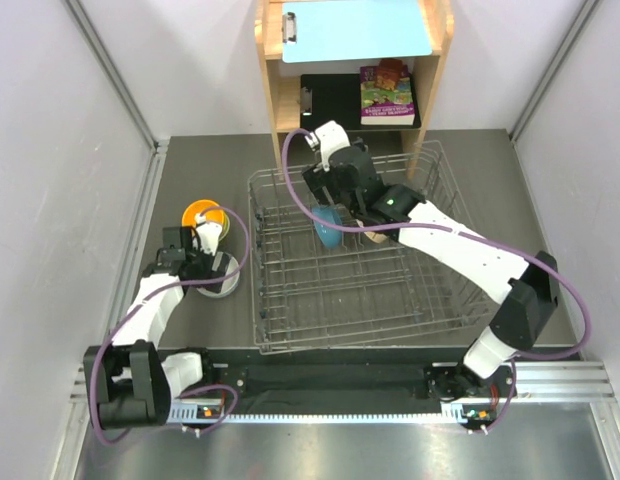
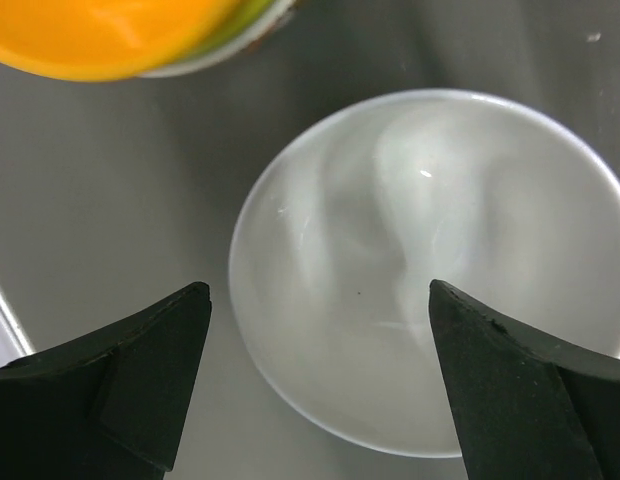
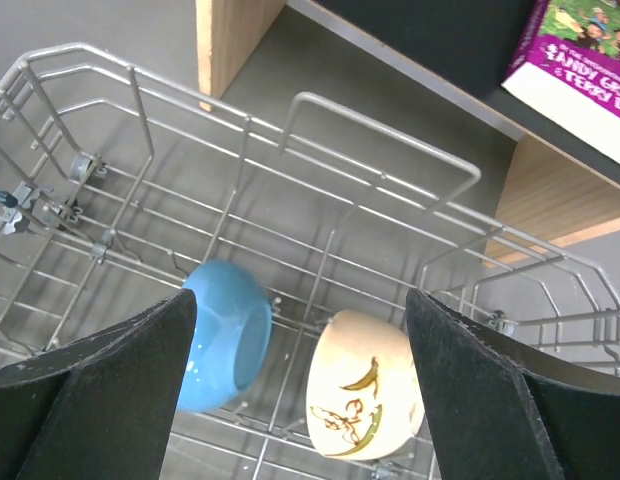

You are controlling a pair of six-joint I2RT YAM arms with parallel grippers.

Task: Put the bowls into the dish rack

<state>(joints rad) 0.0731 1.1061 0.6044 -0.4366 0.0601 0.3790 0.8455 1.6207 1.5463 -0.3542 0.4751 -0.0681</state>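
The silver wire dish rack point(image 1: 290, 300) fills the middle of the table. A blue bowl point(image 1: 327, 228) point(image 3: 225, 335) and a beige bowl with a leaf pattern point(image 3: 365, 400) stand on edge among its prongs. My right gripper point(image 1: 340, 205) point(image 3: 300, 300) hovers open above these two, holding nothing. Left of the rack, an orange bowl point(image 1: 203, 215) point(image 2: 100, 35) sits nested in a lime green one point(image 2: 240, 20). A white bowl point(image 1: 226, 280) point(image 2: 430, 270) rests upright on the table. My left gripper point(image 1: 205, 262) point(image 2: 318, 300) is open over its near rim, one finger outside and one above the inside.
A wooden shelf unit point(image 1: 272, 90) point(image 3: 230, 40) stands behind the rack, with a blue clipboard point(image 1: 355, 30) on top and a purple book point(image 1: 387, 95) point(image 3: 580, 60) below. Pale walls close in on the left and right.
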